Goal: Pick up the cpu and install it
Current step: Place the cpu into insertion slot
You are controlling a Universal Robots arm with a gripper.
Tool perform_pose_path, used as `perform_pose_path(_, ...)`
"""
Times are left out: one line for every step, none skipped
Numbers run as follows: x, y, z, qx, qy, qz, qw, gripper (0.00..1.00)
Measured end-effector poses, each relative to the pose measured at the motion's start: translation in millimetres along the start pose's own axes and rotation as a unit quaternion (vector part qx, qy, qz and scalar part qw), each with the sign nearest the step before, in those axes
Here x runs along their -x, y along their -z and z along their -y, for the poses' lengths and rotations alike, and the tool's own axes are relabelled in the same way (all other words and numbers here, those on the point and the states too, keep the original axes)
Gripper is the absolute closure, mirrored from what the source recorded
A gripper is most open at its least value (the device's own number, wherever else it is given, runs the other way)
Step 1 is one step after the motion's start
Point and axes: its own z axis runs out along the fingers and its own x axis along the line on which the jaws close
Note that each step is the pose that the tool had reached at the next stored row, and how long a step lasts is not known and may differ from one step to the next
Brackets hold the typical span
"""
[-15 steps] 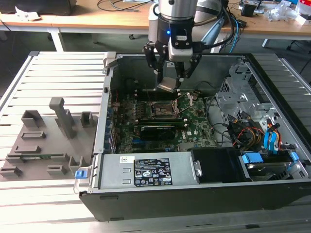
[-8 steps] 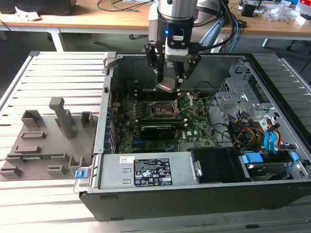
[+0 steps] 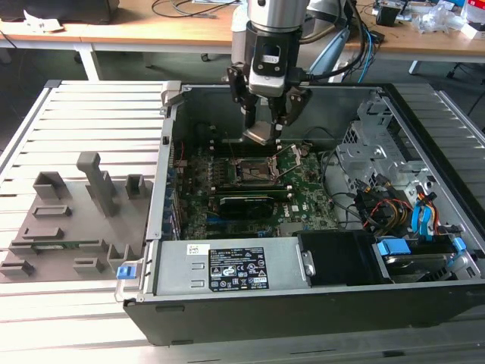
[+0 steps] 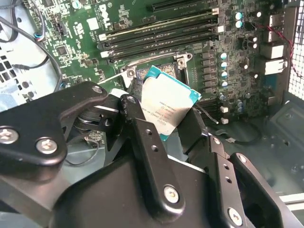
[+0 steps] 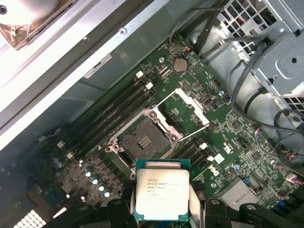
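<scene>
Gripper (image 3: 265,129) jaws clamped on cpu (image 5: 161,195), held above open socket (image 5: 142,141) at motherboard centre, not touching. Pickup done; install step in hand. Judgement: seating calls for levelling and square alignment over socket.

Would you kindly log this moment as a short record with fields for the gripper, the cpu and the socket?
gripper: shut on the cpu, held by two opposite edges
cpu: in the air above the motherboard, off to one side of the socket, not seated
socket: empty, its frame swung open
setting: inside an open computer case
</scene>
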Motion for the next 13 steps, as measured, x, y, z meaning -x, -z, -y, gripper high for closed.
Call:
perform_pose_path(0.0, 0.0, 0.0, -0.0001, -0.003, -0.0001, 1.0000, 0.46)
perform_pose_path(0.0, -0.1, 0.0, -0.0002, -0.008, -0.0003, 1.0000, 0.46)
perform_pose_path(0.0, -0.1, 0.0, -0.0004, -0.013, -0.0005, 0.9999, 0.46)
perform_pose_path(0.0, -0.1, 0.0, -0.0006, -0.017, -0.0007, 0.9999, 0.46)
perform_pose_path(0.0, -0.1, 0.0, -0.0007, -0.021, -0.0008, 0.9998, 0.46)
perform_pose_path(0.0, -0.2, 0.0, -0.0009, -0.025, -0.0010, 0.9997, 0.46)
perform_pose_path(0.0, -0.2, 0.0, -0.0010, -0.031, -0.0012, 0.9995, 0.46)
perform_pose_path(0.0, -0.2, 0.0, -0.0014, -0.040, -0.0016, 0.9992, 0.46)
perform_pose_path(0.0, -0.2, 0.0, -0.0017, -0.050, -0.0020, 0.9987, 0.46)
perform_pose_path(0.0, -0.3, 0.0, -0.0019, -0.056, -0.0022, 0.9984, 0.46)
perform_pose_path(0.0, -0.3, 0.0, -0.0020, -0.062, -0.0024, 0.9981, 0.46)
perform_pose_path(0.0, -0.3, 0.0, -0.0023, -0.067, -0.0027, 0.9978, 0.46)
perform_pose_path(0.0, -0.4, 0.0, -0.0026, -0.077, -0.0030, 0.9970, 0.46)
